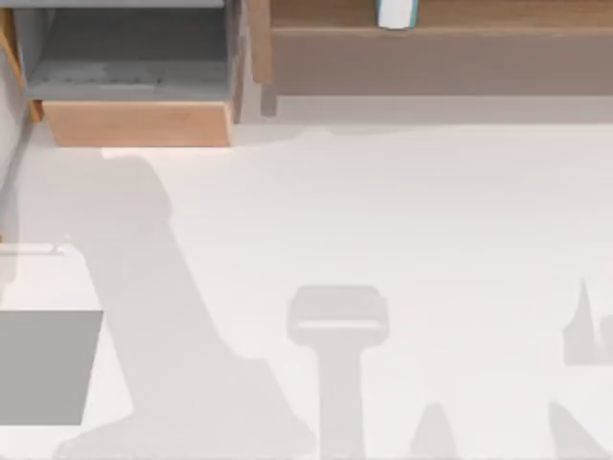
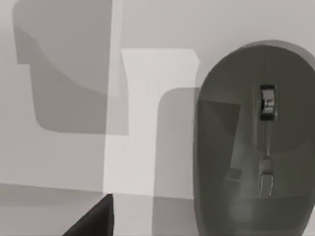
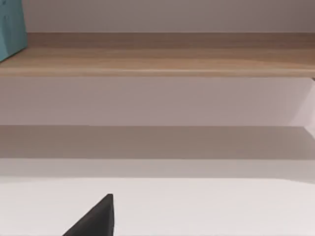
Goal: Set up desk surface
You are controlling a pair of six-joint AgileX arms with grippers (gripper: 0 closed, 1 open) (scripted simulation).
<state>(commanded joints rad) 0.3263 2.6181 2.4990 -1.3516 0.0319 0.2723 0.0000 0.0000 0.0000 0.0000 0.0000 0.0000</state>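
Left wrist view has a dark finger tip [image 2: 93, 221] of the left arm's jaws at its edge, over the white bench [image 2: 147, 123]; whether those jaws are released or clenched I cannot tell. Near it a grey computer mouse [image 2: 253, 142] lies flat on the bench, its scroll wheel [image 2: 267, 102] showing, with no readable logo. Right wrist view shows a like tip [image 3: 96, 221], state unclear, facing a light-wood shelf [image 3: 157, 61] with a teal box [image 3: 11, 29]. Top view shows the bench [image 1: 383, 211], a grey mat [image 1: 43, 364] at its left edge and a wooden box unit [image 1: 134, 120] behind.

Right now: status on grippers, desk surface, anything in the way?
Gripper fingers not readable. Desk surface white, bare mid-span. Grey mat at left edge, wood box and shelf at back. Grey mouse under left wrist camera.
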